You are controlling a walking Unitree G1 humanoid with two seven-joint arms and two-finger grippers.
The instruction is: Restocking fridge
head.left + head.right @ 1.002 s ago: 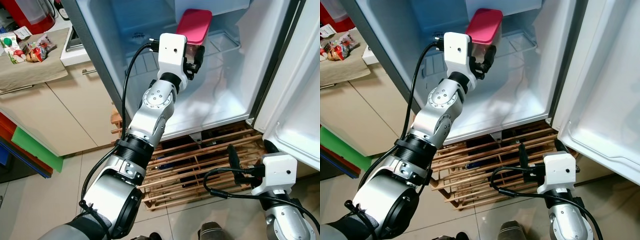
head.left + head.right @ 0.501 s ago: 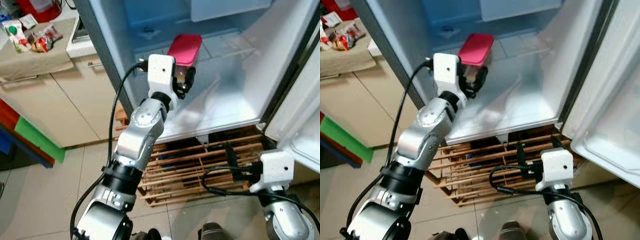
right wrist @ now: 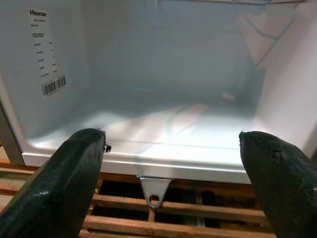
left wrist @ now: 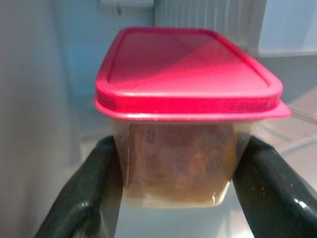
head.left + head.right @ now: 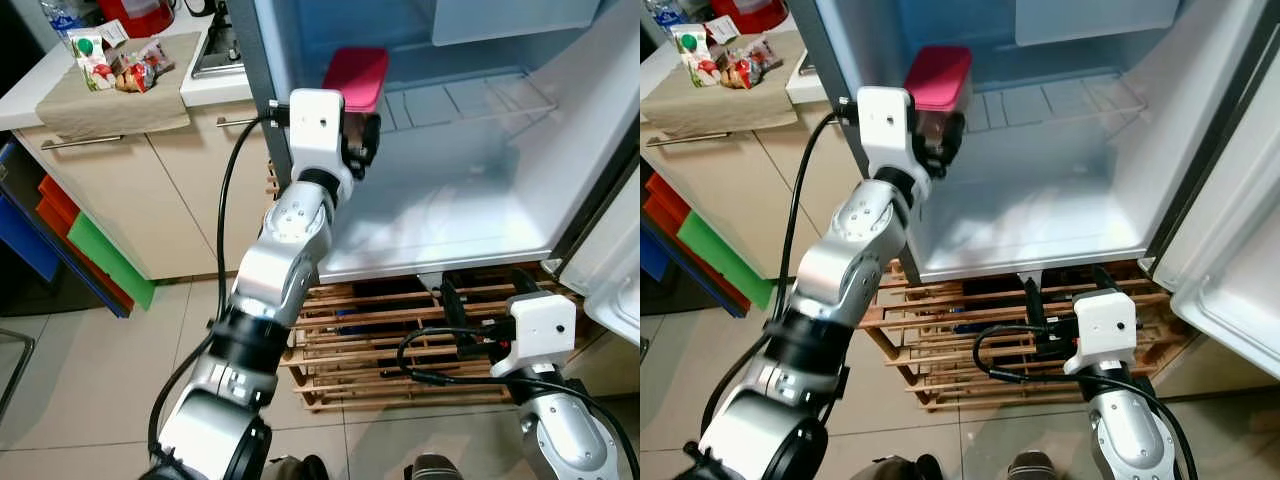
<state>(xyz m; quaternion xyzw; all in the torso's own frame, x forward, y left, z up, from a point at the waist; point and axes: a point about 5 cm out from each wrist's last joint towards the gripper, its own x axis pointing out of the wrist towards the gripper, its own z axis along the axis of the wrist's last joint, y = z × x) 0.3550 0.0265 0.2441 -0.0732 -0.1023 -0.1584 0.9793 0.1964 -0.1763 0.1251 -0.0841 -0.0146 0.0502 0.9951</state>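
The left arm reaches up and forward from the near left, bent at the elbow, its wrist block at the mouth of the open fridge (image 5: 470, 210). The left gripper (image 4: 176, 173) is clamped on a clear container with a pink lid (image 4: 183, 74); one black finger presses each side of the tub, which holds something brownish. The container is level, lid up, inside the fridge at its left side, at the near left edge of the wire shelf (image 5: 470, 100); whether it touches the shelf cannot be told.

The right arm stays low at the near right, forearm pointing forward, with its white wrist block above the floor. The right gripper (image 3: 173, 168) has its fingers spread wide apart, holding nothing, aimed at the fridge's lower front edge and the wooden rack (image 5: 400, 340) beneath it.

To the far left, a tabletop (image 5: 40, 100) carries a cloth with small food packets (image 5: 120, 70). The fridge door (image 5: 610, 290) stands open at the right.
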